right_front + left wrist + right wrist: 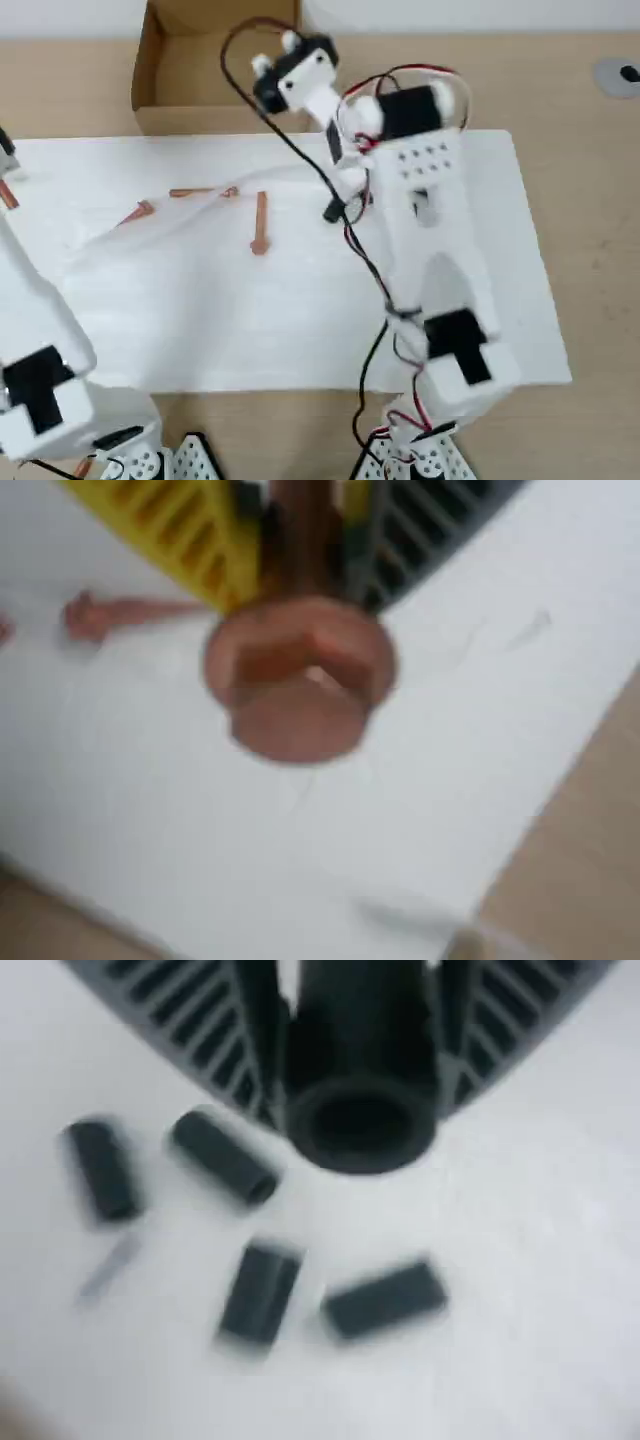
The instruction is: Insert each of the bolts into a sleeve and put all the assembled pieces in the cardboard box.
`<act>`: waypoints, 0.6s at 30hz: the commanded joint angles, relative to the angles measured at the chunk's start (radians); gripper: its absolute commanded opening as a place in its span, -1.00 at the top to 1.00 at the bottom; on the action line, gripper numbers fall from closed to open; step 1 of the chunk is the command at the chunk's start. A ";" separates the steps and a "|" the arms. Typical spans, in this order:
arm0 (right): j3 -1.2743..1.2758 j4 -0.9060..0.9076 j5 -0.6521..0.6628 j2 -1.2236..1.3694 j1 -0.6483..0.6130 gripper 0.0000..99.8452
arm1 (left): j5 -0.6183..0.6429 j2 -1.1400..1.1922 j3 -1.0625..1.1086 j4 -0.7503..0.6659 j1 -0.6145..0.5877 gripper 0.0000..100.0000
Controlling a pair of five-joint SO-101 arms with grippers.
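Observation:
My left gripper (300,550) is shut on a copper bolt (300,675), its yellow and grey fingers on the shank and the hex head pointing at the camera. In the high view this bolt (8,196) shows at the far left edge of the white sheet (250,310). Three loose bolts (260,225) lie on the sheet's left half. My right gripper (360,1070) is shut on a black sleeve (360,1110) with its open bore facing out, held above several loose sleeves (385,1300). In the high view that held sleeve (333,212) hangs mid-sheet under the right arm.
The open cardboard box (150,80) stands at the back left, just past the sheet's edge. The right arm (440,230) covers the sheet's right half, and black and red cables (300,160) trail across the middle. Another bolt (120,612) lies behind the held one.

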 commanded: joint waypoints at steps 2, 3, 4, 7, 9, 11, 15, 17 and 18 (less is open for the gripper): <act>-0.082 0.014 -0.003 -0.232 -0.107 0.97 | 0.018 -0.179 -0.015 -0.008 0.057 0.98; -0.079 0.014 -0.003 -0.272 -0.122 0.97 | 0.018 -0.216 0.008 -0.008 0.074 0.98; -0.068 0.014 -0.005 -0.311 -0.133 0.97 | 0.018 -0.252 0.032 -0.008 0.094 0.98; 0.010 0.014 -0.087 -0.424 -0.154 0.97 | 0.035 -0.355 0.133 -0.008 0.146 0.98; 0.087 0.014 -0.164 -0.499 -0.159 0.97 | 0.098 -0.420 0.216 -0.014 0.164 0.98; 0.165 0.014 -0.204 -0.578 -0.160 0.97 | 0.152 -0.484 0.284 -0.029 0.166 0.98; 0.335 0.012 -0.178 -0.763 -0.214 0.97 | 0.226 -0.593 0.411 -0.071 0.169 0.98; 0.450 -0.005 -0.186 -0.855 -0.286 0.97 | 0.259 -0.645 0.474 -0.127 0.169 0.98; 0.521 -0.028 -0.186 -0.905 -0.325 0.97 | 0.275 -0.667 0.506 -0.166 0.169 0.98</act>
